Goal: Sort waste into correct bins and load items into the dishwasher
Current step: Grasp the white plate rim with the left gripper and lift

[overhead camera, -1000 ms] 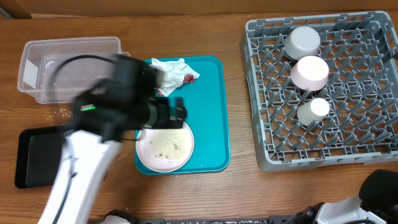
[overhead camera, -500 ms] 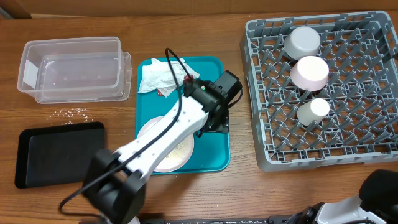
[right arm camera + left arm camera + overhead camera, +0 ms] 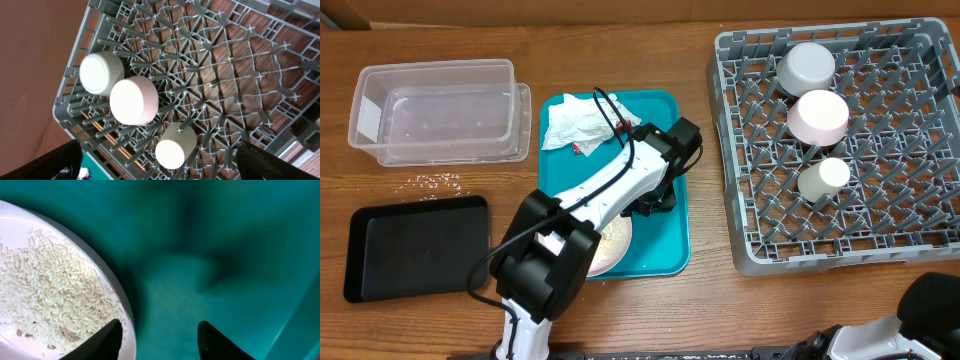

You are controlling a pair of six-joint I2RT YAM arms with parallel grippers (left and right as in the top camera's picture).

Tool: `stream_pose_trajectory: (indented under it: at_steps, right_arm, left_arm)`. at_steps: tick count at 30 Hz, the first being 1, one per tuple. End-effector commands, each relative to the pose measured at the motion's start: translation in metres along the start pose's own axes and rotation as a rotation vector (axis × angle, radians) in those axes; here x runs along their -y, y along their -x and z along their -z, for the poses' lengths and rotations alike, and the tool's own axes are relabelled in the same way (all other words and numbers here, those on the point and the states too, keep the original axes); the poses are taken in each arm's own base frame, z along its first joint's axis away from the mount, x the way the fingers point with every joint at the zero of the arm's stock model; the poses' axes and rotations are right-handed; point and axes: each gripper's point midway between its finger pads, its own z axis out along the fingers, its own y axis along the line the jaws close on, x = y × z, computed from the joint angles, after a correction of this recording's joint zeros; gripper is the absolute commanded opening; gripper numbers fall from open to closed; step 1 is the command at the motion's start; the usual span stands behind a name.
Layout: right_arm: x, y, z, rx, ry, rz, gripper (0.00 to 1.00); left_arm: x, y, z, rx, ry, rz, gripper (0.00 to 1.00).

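As L jaws gape, plate rim's between.

Close in over the teal tray, the left hand shows two dark fingertips spread apart: one over the rim of the white plate, the other above bare teal. Rice grains lie heaped across the plate.

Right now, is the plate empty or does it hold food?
Not empty. In the left wrist view the plate carries a thick patch of pale rice grains; it sits on the teal tray.
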Motion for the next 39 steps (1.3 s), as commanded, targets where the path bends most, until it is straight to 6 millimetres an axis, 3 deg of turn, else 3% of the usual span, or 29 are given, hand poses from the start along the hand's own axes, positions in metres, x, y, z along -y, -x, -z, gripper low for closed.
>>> stream_pose_trajectory:
  at_steps: [1, 7, 12, 16, 26, 30, 36, 39]
  right_arm:
    - [-0.002, 0.001, 0.002, 0.008, 0.008, -0.003, 1.0]
    - [-0.002, 0.001, 0.002, 0.008, 0.008, -0.003, 1.0]
    - [-0.002, 0.001, 0.002, 0.008, 0.008, -0.003, 1.0]
    - [-0.002, 0.001, 0.002, 0.008, 0.008, -0.003, 1.0]
    - [-0.002, 0.001, 0.002, 0.008, 0.008, -0.003, 1.0]
    - [-0.002, 0.001, 0.002, 0.008, 0.008, -0.003, 1.0]
    - [-0.002, 0.001, 0.002, 0.008, 0.008, -0.003, 1.0]
    - [-0.002, 0.001, 0.002, 0.008, 0.008, -0.003, 1.0]
  left_arm:
    - [-0.006, 0.008, -0.004, -0.011, 0.009, 0.048, 0.49]
    - [-0.021, 0.019, -0.008, -0.028, 0.014, 0.098, 0.48]
    - [-0.02, 0.019, -0.011, -0.03, 0.007, 0.102, 0.46]
    - [-0.019, 0.016, -0.012, -0.048, -0.003, 0.102, 0.37]
    - [-0.03, -0.004, -0.03, -0.11, 0.034, 0.094, 0.36]
    - [-0.031, -0.006, -0.031, -0.115, 0.04, 0.094, 0.18]
    - [-0.031, -0.006, -0.031, -0.115, 0.038, 0.094, 0.13]
    - [-0.03, -0.006, -0.03, -0.116, 0.036, 0.094, 0.04]
